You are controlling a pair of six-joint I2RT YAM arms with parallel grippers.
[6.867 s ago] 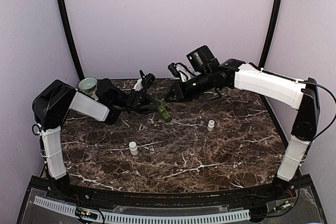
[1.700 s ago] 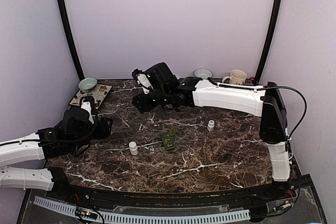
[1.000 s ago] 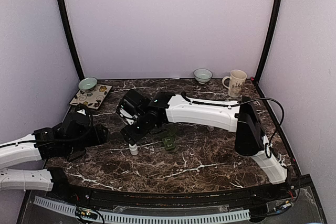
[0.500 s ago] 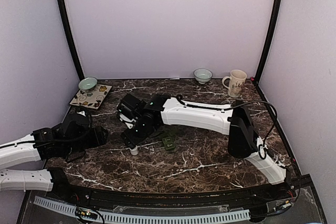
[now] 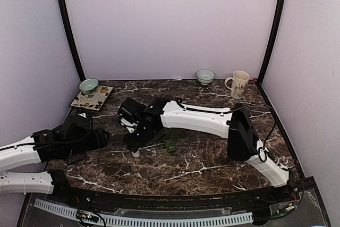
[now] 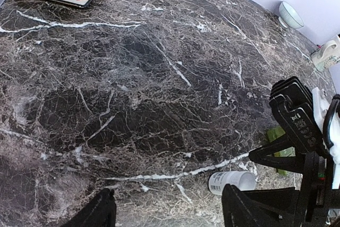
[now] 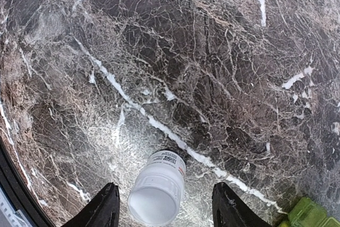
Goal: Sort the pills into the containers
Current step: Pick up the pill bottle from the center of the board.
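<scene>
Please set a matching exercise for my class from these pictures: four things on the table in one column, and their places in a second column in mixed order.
Things
1. white bottle
2. green pill box
3. mug
4. flowered tray

Places
A. at the back right, near the wall
B. at the back left, under the pale green bowl
C. standing between the open fingers of the right gripper, not yet squeezed
D. a little to the right of the bottle, apart from it

Pairs: 1-C, 2-D, 3-A, 4-B
</scene>
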